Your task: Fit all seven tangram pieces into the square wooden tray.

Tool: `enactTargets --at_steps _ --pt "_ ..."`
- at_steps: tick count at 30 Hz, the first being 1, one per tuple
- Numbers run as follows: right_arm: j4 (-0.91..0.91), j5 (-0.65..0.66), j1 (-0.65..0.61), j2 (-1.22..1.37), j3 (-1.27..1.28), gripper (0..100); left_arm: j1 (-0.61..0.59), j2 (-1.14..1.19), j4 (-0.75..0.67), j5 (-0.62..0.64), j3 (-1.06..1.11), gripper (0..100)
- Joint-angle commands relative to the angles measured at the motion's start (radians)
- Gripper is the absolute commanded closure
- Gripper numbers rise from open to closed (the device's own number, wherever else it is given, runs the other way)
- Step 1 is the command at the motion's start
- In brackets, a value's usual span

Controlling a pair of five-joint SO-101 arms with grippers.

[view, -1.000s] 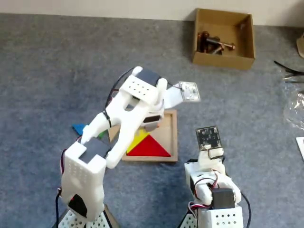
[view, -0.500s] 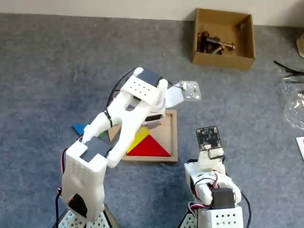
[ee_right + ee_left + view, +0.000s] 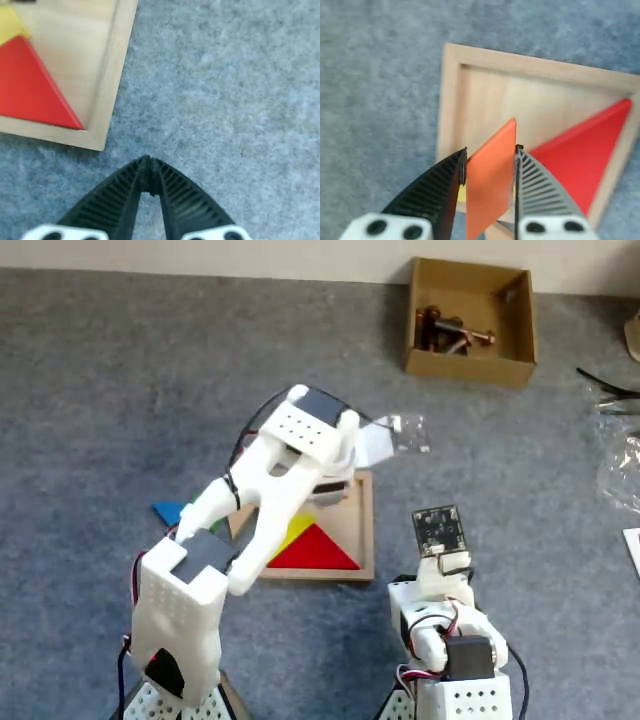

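Presently, item by item:

Left gripper (image 3: 490,150): its black finger (image 3: 440,185) and grey finger (image 3: 535,185) are clamped on the two opposite edges of a flat orange tangram piece (image 3: 490,190). The piece is held roughly flat, above the square wooden tray (image 3: 451,100). Whether it touches the tray floor cannot be told.

Square wooden tray, light wood with a raised rim: lies flat on the grey carpeted tabletop (image 3: 120,390), between the two arm bases and a little ahead of them. Bare wood shows on the floor under the held piece.

Large red triangular piece (image 3: 580,150): flat inside the tray, its long edge along one rim and one tip in a corner.

Yellow piece (image 3: 292,532): flat in the tray, touching the red triangle, partly covered by the left arm (image 3: 250,520).

Small blue piece (image 3: 166,511): on the carpet outside the tray, on the left arm's side, partly hidden.

Right gripper (image 3: 150,172): fingers pressed together with nothing between them, low over bare carpet, just beside the tray's near corner.

Open cardboard box (image 3: 470,365): at the far side of the table, well apart from the tray, with brown objects (image 3: 445,330) inside.
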Motion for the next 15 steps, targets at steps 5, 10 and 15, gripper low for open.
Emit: enactTargets --at_steps 5,10,15 --pt "-0.018 -0.008 -0.010 -0.008 0.117 99.3 -0.013 -0.008 -0.026 -0.008 -0.045 99" --pt "-0.018 -0.008 -0.010 -0.008 0.117 99.3 -0.015 -0.008 -0.026 -0.008 -0.044 99" --pt "-0.018 -0.008 -0.010 -0.008 0.117 99.3 -0.018 -0.008 -0.020 -0.008 -0.042 99"
